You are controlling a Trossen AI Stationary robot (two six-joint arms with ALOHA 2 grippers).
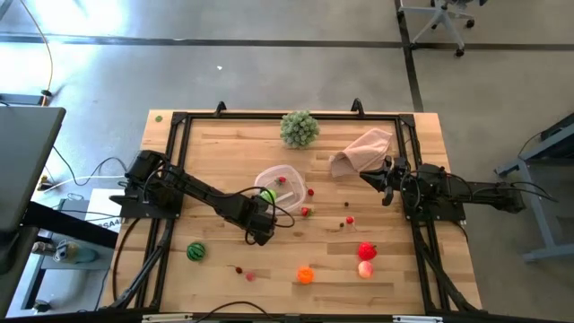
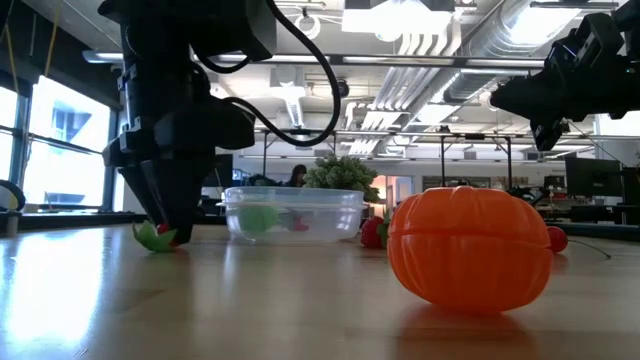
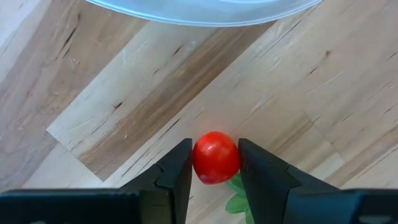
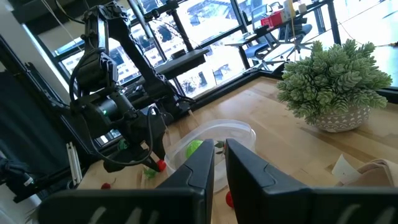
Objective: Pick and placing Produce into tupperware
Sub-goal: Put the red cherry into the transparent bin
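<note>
The clear tupperware [image 1: 289, 170] stands mid-table and holds a light green piece [image 1: 267, 195] and small red bits. My left gripper [image 1: 261, 236] is just near of it, pointing down, shut on a small red berry [image 3: 216, 157] with green leaves. On the table lie the striped dark green piece [image 1: 195, 251], the orange piece [image 1: 306, 274], the red piece [image 1: 367, 251], the pink piece [image 1: 365, 268] and several tiny red berries [image 1: 305, 212]. My right gripper [image 1: 387, 193] hangs shut in the air at the table's right, touching nothing. My left gripper pinches the red berry's round body [image 3: 199, 163] between its two fingers, one on each side, coming from above and pointing down. In the low view the berry's green leaf [image 2: 148, 238] sits at table level under the fingers [image 2: 165, 205].
A pale green leafy ball [image 1: 299, 128] sits at the far edge and a pinkish-beige cloth [image 1: 363, 151] lies far right, beside the right gripper. A black frame [image 1: 179, 121] borders the table. Bare wood lies between the tupperware and the near pieces.
</note>
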